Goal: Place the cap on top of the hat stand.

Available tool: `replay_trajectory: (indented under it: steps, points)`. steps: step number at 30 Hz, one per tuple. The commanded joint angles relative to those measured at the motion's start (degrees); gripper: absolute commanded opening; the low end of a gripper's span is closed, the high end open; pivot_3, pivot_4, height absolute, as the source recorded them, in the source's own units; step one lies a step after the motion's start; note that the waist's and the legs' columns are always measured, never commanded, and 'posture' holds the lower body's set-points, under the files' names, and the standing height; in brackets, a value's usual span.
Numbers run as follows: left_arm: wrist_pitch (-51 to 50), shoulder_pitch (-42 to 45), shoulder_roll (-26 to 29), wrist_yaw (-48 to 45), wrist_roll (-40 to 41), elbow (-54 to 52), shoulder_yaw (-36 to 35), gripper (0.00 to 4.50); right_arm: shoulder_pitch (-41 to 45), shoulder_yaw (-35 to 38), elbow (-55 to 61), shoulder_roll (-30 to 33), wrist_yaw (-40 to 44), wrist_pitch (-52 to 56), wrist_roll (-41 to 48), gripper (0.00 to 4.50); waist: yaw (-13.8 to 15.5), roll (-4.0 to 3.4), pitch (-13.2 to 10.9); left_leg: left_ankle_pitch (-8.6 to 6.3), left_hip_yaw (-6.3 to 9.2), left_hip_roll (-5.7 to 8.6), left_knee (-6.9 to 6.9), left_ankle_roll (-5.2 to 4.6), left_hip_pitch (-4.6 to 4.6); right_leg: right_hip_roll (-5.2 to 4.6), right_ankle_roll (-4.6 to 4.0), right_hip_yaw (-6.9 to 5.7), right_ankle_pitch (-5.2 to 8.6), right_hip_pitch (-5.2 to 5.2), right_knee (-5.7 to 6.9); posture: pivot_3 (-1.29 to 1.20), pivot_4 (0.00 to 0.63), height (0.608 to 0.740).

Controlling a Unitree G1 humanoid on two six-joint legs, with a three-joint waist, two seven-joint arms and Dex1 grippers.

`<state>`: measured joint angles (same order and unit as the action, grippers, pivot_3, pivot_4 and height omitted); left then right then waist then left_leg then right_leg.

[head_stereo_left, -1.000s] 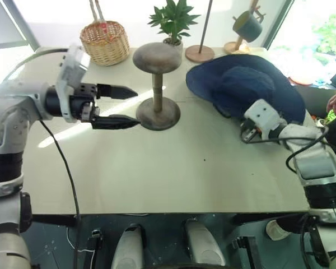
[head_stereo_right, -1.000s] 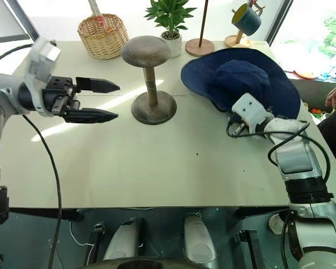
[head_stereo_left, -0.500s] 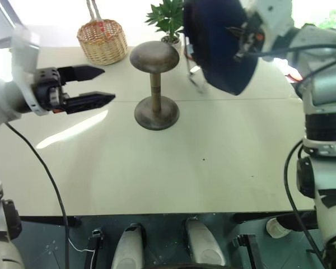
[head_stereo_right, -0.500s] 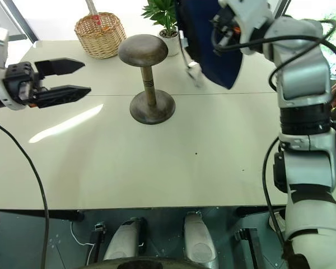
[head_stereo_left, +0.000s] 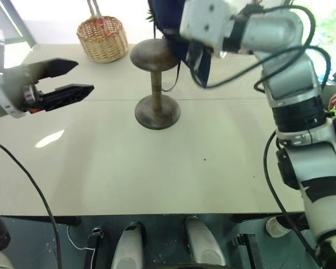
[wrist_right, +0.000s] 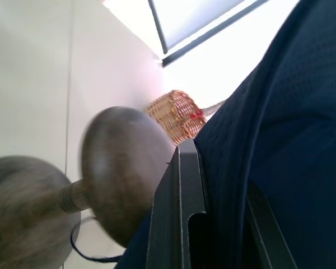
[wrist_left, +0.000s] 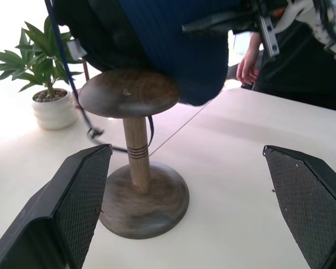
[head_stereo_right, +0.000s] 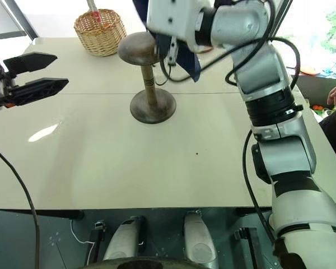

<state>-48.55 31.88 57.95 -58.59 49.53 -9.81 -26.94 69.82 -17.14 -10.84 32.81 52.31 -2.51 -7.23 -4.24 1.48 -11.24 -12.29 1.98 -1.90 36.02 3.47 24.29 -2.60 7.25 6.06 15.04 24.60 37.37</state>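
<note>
Altogether, one cap (wrist_left: pixel 173 50) hangs pinched in the right hand (wrist_right: pixel 213 185) over one hat stand (head_stereo_left: pixel 155 84), one basket (head_stereo_left: pixel 105 38) far left, left hand (head_stereo_left: pixel 73 79) gaping empty.

The cap (wrist_left: pixel 173 45) is hanging over the far right side of the hat stand (head_stereo_left: pixel 155 84), blocking access there. The table (head_stereo_left: pixel 157 168) is lying open in front of the stand. A wicker basket (head_stereo_left: pixel 105 38) and potted plant (wrist_left: pixel 45 84) are crowding the far edge.
</note>
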Motion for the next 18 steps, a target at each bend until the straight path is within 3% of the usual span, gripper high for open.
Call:
replay_trajectory:
  steps: [1, 10, 18]
  points:
    - [-0.1, -0.2, 1.6, 0.8, 1.6, -1.5, -3.1, 4.50, -1.3, 1.7, 4.8, 1.8, 0.8, -4.7, -0.3, 0.02, 0.0, 0.00, 0.0, 0.00, 0.00, 0.00, 0.01, 0.00, 0.00, 0.01, 0.00, 0.00, 0.00, 0.00, 0.00, 0.00, 0.150, 0.740]
    - [0.7, 2.1, 2.0, 0.8, 1.7, 0.6, -0.7, 4.50, -5.6, 3.1, 10.7, 5.1, 4.7, -5.3, 1.0, 0.02, 0.2, 0.00, 0.0, 0.01, 0.00, 0.00, 0.11, 0.01, -0.03, 0.01, -0.03, 0.00, -0.01, -0.02, 0.09, 0.00, 0.150, 0.740]
    - [1.1, 3.3, 2.9, -0.2, 1.3, 2.0, 0.1, 4.50, -12.0, 7.1, 13.7, 12.3, 8.2, -1.7, 3.3, 0.02, 0.3, 0.01, 0.0, 0.01, 0.00, 0.01, 0.13, 0.01, -0.01, 0.00, -0.03, 0.00, -0.01, -0.05, 0.08, 0.00, 0.150, 0.740]
